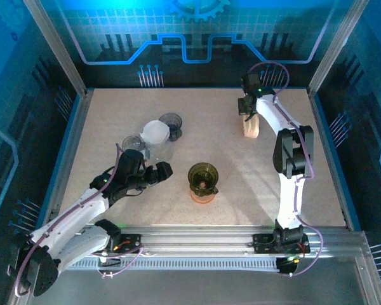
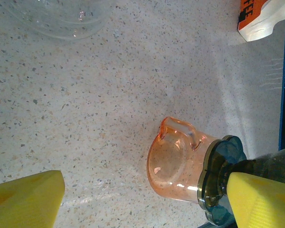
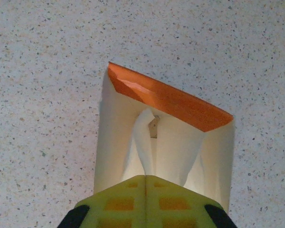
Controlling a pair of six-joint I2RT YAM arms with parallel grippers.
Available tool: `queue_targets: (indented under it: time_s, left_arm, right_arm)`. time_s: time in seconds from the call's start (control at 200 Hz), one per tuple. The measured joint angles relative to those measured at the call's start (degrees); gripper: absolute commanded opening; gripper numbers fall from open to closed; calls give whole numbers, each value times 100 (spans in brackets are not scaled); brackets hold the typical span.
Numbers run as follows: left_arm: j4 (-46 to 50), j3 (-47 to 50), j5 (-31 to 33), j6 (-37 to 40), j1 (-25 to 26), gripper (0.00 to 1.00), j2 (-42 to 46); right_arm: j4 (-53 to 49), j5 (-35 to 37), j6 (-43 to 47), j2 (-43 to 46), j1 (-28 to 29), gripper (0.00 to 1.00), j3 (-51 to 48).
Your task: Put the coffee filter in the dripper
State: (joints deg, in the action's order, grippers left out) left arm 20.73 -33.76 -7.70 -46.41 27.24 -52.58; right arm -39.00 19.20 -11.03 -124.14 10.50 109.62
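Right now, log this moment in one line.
right gripper: shut on coffee filter in filter box | left gripper: open, beside dripper | dripper: no filter, on orange cup

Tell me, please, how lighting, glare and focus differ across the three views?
Top external: blue cast on the back panels, table evenly lit, soft arm shadows. Left wrist: speckled table sharp, yellow fingers blurred in the corners, small glints on the orange cup. Right wrist: dimmer, greyer; the filter pack shades the coffee filter; right gripper soft at the edge.

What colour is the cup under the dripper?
Translucent orange cup, clearest in the left wrist view.
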Motion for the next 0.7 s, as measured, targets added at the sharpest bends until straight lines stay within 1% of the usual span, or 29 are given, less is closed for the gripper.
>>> queue_targets:
  time_s: [0.32,0.7]
  left_arm:
    - [50,0,17,0,-4,90,2]
    - [107,0,39,2,-9,90,55]
  right_arm:
    - [129,33,-2,92,11,0,-111]
    - [363,184,-4,1075,81,0,-649]
